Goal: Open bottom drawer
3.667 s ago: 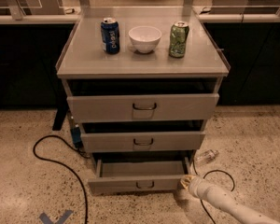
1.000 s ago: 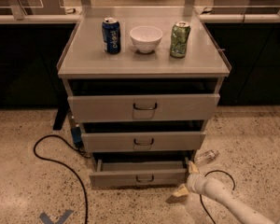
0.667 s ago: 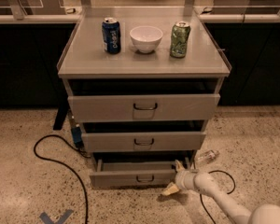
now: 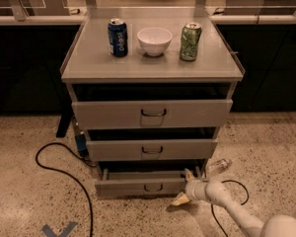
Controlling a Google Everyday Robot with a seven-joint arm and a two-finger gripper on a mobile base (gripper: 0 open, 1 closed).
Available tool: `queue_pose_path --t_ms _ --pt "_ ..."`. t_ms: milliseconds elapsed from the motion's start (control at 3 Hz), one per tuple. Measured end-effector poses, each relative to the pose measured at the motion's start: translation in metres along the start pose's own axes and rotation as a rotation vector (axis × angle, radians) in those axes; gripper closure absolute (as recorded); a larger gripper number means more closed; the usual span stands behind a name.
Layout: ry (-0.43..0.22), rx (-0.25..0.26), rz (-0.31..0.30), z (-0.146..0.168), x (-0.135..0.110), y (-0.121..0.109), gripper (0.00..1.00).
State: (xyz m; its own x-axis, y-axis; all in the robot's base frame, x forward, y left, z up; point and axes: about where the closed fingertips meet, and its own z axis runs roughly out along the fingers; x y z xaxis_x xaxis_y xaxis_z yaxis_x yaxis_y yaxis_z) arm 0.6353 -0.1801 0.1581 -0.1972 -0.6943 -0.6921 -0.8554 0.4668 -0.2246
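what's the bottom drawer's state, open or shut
Partly open: the bottom drawer juts forward, dark gap above. The gripper sits at its right end.

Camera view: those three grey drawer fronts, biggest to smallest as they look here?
1. top drawer front
2. middle drawer front
3. bottom drawer, narrowest; being lowest, it is perhaps farther away, so true size is unsure.
The gripper sits by its right end.
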Motion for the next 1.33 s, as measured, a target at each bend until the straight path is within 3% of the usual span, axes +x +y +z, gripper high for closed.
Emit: queue_pose_path --t_ms 333,1333 --pt "0.0 0.0 0.0 0.0 0.0 0.0 0.22" --pt "0.0 0.0 0.0 0.0001 0.0 0.0001 0.92"
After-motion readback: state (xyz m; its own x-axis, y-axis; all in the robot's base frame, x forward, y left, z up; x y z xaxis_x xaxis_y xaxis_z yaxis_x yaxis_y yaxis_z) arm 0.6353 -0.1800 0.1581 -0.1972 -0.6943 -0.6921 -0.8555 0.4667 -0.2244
